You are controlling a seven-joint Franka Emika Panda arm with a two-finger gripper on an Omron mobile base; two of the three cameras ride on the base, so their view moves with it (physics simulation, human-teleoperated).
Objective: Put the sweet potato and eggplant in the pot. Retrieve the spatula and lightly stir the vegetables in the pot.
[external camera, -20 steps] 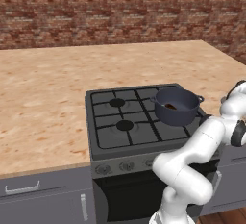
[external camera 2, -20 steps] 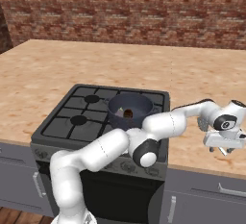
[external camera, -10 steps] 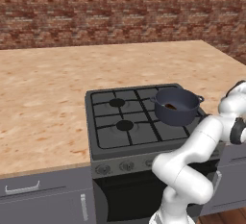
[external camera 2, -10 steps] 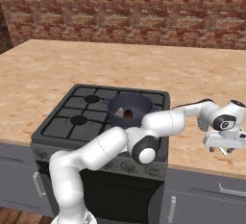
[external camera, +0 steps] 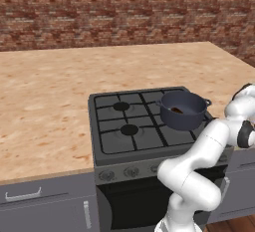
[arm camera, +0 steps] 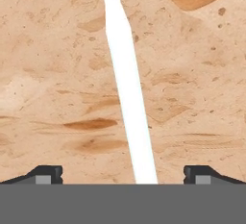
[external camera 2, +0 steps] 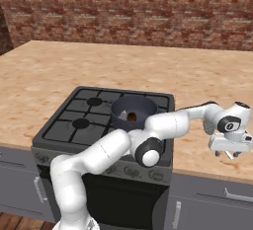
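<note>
The dark blue-grey pot [external camera: 183, 109] [external camera 2: 133, 111] stands on the stove's right front burner. A small orange-brown lump, the sweet potato [external camera: 177, 110] [external camera 2: 132, 117], lies inside it. I cannot make out the eggplant in the pot's dark interior. My arm reaches far right of the stove, with the gripper [external camera 2: 230, 151] pointing down at the counter. In the hand view the spatula's white handle [arm camera: 127, 83] lies on the wood counter and runs up between my open gripper's [arm camera: 124, 175] fingertips [arm camera: 48, 174]. Neither tip touches it.
The black stove [external camera: 124, 126] [external camera 2: 79, 123] has several burners and sits in a light wood counter [external camera: 45, 101] [external camera 2: 207, 83]. A brick wall [external camera: 124, 12] stands behind. Grey drawers [external camera 2: 232, 194] run under the counter's front edge, close under my hand.
</note>
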